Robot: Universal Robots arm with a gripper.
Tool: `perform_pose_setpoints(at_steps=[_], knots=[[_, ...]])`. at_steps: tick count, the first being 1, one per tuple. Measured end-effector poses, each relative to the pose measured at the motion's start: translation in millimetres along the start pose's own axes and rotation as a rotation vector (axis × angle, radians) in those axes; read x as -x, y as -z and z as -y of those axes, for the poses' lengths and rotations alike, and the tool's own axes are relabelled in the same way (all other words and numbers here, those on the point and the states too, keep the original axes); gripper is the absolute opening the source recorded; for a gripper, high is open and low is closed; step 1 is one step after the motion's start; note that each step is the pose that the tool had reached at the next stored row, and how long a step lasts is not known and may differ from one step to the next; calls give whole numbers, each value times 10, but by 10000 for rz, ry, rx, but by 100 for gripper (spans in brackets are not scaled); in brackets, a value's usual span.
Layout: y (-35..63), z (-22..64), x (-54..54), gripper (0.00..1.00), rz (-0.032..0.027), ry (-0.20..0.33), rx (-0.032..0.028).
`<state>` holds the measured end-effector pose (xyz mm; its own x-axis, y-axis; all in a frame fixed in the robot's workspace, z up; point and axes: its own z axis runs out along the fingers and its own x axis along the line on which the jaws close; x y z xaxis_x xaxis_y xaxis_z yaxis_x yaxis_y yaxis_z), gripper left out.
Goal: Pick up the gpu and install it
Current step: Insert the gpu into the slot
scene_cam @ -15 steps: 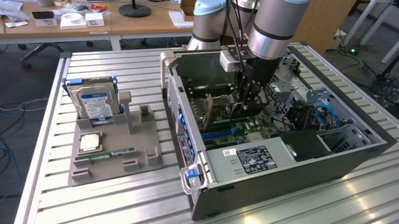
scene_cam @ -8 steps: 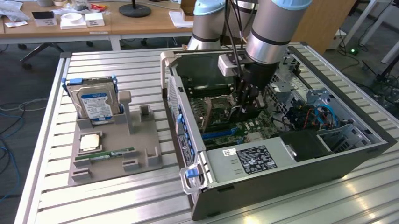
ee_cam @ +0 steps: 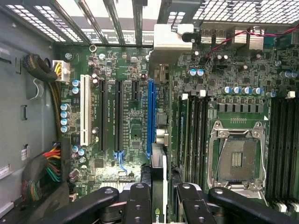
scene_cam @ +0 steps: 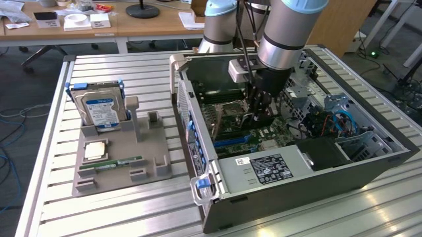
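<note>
You've got the gpu (ee_cam: 159,173) clamped edge-on in the gripper (scene_cam: 262,101), down inside the open computer case (scene_cam: 297,197) right of centre in the exterior view, just beside the long blue slot (ee_cam: 150,116); pickup looks done, while seating it in a slot seems left.

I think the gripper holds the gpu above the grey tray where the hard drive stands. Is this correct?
No. The gripper holds the gpu inside the open computer case, not above the grey tray where the hard drive stands. The exterior view shows this.
</note>
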<state>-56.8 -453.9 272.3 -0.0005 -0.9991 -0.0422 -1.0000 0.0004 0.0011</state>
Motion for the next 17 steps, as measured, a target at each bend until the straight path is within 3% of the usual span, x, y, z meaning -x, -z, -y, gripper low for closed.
perform_pose_setpoints(at_steps=[17], knots=[[-61, -110, -30, 26, -1, 20, -10]])
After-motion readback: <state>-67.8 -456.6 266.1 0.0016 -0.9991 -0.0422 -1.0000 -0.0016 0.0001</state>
